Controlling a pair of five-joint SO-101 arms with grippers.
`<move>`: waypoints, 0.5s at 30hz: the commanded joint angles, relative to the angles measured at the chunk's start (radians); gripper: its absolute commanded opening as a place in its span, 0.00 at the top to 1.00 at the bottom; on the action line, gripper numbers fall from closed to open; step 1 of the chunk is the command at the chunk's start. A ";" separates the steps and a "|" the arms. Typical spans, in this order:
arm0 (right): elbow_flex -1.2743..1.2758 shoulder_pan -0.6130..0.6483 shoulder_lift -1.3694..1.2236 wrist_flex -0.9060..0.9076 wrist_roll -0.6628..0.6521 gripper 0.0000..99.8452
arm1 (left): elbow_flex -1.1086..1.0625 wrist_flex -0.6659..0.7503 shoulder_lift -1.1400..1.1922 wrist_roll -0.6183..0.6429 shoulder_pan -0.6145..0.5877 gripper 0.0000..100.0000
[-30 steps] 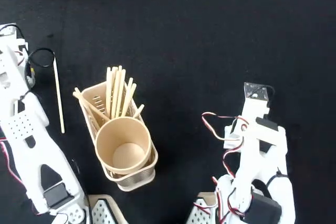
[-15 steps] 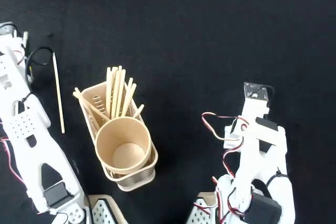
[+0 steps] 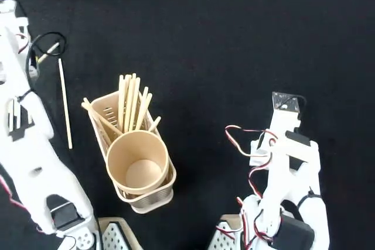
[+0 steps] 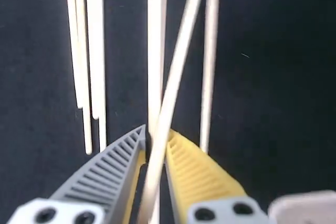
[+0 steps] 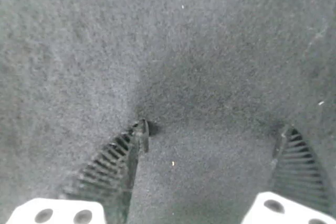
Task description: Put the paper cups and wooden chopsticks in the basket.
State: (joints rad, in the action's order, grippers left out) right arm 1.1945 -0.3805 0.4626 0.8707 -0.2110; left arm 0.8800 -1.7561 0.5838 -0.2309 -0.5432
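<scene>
Step in hand: collecting the chopsticks. One paper cup (image 3: 140, 171) already stands in the near end of the basket (image 3: 149, 202), and a bundle of chopsticks (image 3: 130, 100) leans out of its far end.
Left jaws: nearly shut, pinching a single held chopstick (image 4: 174, 82) that crosses between them at a slant. More pale sticks lie blurred beyond it in the wrist view, and I cannot tell which ones they are.
Left arm (image 3: 29, 144): stretched along the left edge of the tabletop (image 3: 234, 45), its end at the far left, well away from the basket.
Loose chopstick (image 3: 65, 106): flat on the tabletop, left of the basket and just right of the left arm, touching neither.
Right jaws: spread wide and holding nothing, over bare black cloth.
Right arm (image 3: 287, 162): folded at the near right, well apart from the basket.
Next move, as I judge it: carry the held chopstick right and nearer, over the basket's far end. Tip it upright so it drops among the others and misses the cup, then go for the loose one.
Writing: none I can make out on the cup, basket or sticks.
</scene>
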 commanded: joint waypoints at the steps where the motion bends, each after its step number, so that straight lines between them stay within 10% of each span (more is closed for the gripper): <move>1: 0.005 -0.003 0.010 -0.006 -0.006 0.62 | -0.225 -0.003 -0.399 0.006 0.042 0.97; 15: 0.005 -0.006 0.010 -0.002 -0.006 0.62 | -0.940 0.196 -1.229 0.005 0.042 0.97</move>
State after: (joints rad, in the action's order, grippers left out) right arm 1.1945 -0.3805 0.4626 0.8707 -0.2110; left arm 0.1005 -1.6533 -0.3936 -0.2309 -0.5140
